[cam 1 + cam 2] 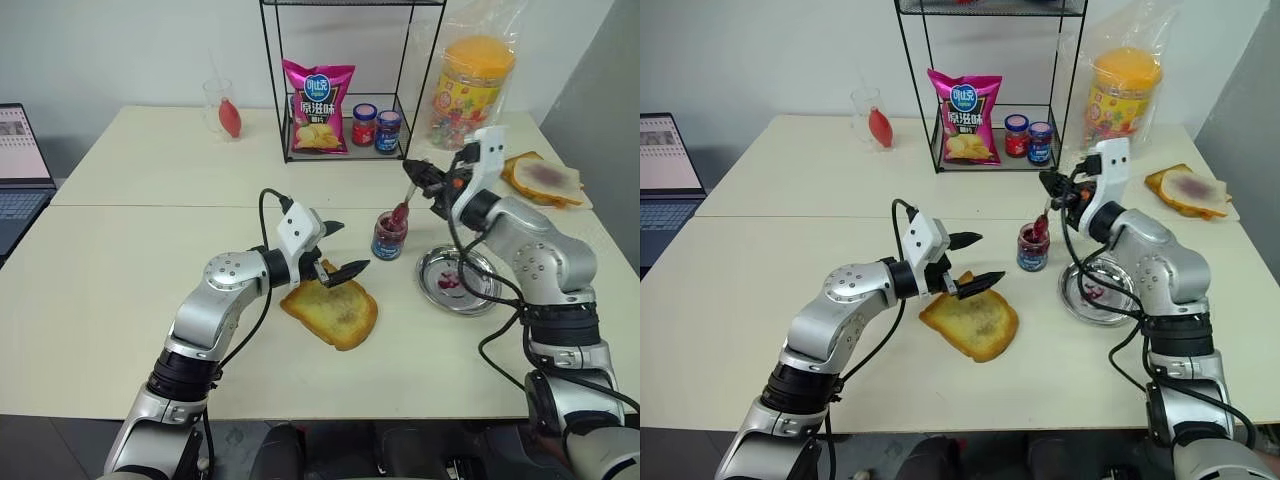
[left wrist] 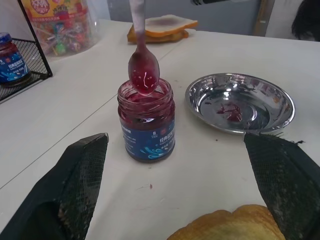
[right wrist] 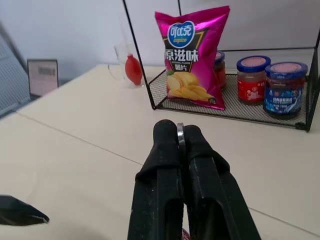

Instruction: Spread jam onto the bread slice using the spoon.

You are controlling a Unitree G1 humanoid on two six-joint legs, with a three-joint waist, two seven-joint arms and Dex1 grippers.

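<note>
Two pincers work over the pale counter. Near the middle of the head views, the left pincer stands spread wide with nothing between its fingers, hovering just over the upper edge of the bread slice, which lies flat at centre frame; in the left wrist view only a golden corner of that slice shows at the bottom edge. The right pincer, right of centre, is pressed together on the thin handle of the spoon; its own wrist view shows only a sliver of metal between the fingers. The spoon's bowl, coated with jam, hangs at the mouth of the open jam jar. Right of the jar sits a round steel plate with small red smears. Whether the bowl touches the jar's rim is hard to tell.
</note>
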